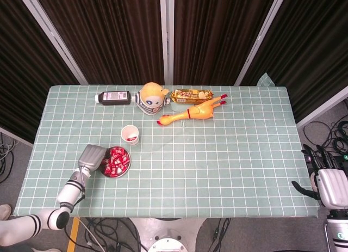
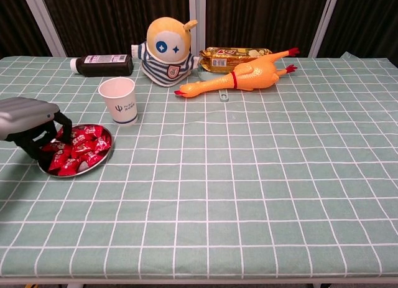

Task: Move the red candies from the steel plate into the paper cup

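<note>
Left robot hand [image 2: 28, 123] reaching into the plate [image 2: 106, 152] of candies [image 2: 78, 150] at the counter's [image 1: 228, 165] left front; cup [image 2: 119, 99] standing just behind the plate.

Candies are looking light, small and foil-wrapped, so likely slick and crinkly, heaped loosely; best pinching one at the top of the heap by its wrapper ends, since the plate is probably sliding easily. Cup is probably light and tippable, so releasing from above. Left robot hand's dark fingers are curling down over the plate's left edge among the candies; whether they are pinching one cannot be told, the palm hiding the fingertips. Right robot hand [image 1: 326, 181] is idling off the counter's right edge, fingers spread, holding nothing. Cup's contents include a red wrapped candy.
</note>
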### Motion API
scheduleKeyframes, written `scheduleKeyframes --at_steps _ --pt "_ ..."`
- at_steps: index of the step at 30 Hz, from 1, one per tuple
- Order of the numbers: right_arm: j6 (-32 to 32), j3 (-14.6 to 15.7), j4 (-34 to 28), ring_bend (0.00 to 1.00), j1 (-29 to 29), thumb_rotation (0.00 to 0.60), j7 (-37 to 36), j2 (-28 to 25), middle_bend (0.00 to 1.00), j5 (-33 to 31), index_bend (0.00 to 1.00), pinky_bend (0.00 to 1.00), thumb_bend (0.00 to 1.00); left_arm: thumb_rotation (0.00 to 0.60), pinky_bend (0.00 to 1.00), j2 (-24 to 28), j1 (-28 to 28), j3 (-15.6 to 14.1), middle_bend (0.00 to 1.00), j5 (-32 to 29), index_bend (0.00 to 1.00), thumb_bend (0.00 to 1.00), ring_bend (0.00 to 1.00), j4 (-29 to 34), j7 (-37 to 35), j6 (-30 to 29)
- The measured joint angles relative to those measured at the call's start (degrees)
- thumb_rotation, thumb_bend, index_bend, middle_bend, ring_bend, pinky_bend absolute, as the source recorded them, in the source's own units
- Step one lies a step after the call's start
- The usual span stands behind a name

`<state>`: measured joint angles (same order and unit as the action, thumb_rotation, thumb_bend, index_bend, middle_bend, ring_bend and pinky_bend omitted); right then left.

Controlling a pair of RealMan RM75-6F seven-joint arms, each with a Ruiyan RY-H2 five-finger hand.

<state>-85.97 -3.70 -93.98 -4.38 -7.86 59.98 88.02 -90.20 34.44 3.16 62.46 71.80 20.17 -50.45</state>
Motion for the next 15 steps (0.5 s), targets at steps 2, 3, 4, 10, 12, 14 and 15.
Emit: scheduleKeyframes --at_steps 2,3,4,10,12,14,15 --pt "0.0 0.0 0.0 0.01 0.0 0.6 0.0 0.0 0.21 0.0 0.04 0.11 0.08 0.6 0.98 -0.1 -0.2 0.0 0.92 0.4 0.63 0.35 0.86 -0.3 -0.7 -0.1" --pt "0.1 0.0 0.0 0.01 0.0 0.6 -0.1 0.0 0.21 0.0 0.04 0.11 0.08 0.6 0.98 -0.2 -0.3 0.0 0.92 0.6 0.64 0.36 0.86 -0.4 -1.0 -0.3" --pt "0.1 0.0 0.0 0.01 -0.1 0.6 -0.1 0.0 0.21 0.1 0.04 0.11 0.08 0.6 0.99 -0.1 -0.4 0.0 0.92 0.8 0.64 0.36 0.86 -0.4 -1.3 -0.4" --pt "-0.2 0.1 -0.1 0.01 0.0 0.6 -0.2 -0.1 0.21 0.4 0.04 0.11 0.08 0.6 0.99 1.0 -0.7 0.2 0.92 2.2 0.65 0.37 0.86 1.3 -2.0 -1.8" --pt "-0.4 0.1 -0.1 0.01 0.1 0.6 -0.2 -0.2 0.21 0.5 0.04 0.11 0.08 0.6 0.99 2.0 -0.7 0.6 0.92 2.7 0.65 0.37 0.86 2.9 -2.3 -2.5" --pt "-0.5 0.2 -0.1 0.01 0.2 0.6 -0.3 -0.2 0.21 0.6 0.04 0.11 0.08 0.6 0.99 3.2 -0.6 1.4 0.92 3.2 0.65 0.37 0.86 4.8 -2.8 -3.3" --pt "-0.6 0.2 0.0 0.01 0.2 0.6 -0.4 -0.3 0.21 0.6 0.04 0.11 0.08 0.6 0.99 3.8 -0.4 2.0 0.92 3.4 0.65 0.37 0.86 5.7 -3.0 -3.6"
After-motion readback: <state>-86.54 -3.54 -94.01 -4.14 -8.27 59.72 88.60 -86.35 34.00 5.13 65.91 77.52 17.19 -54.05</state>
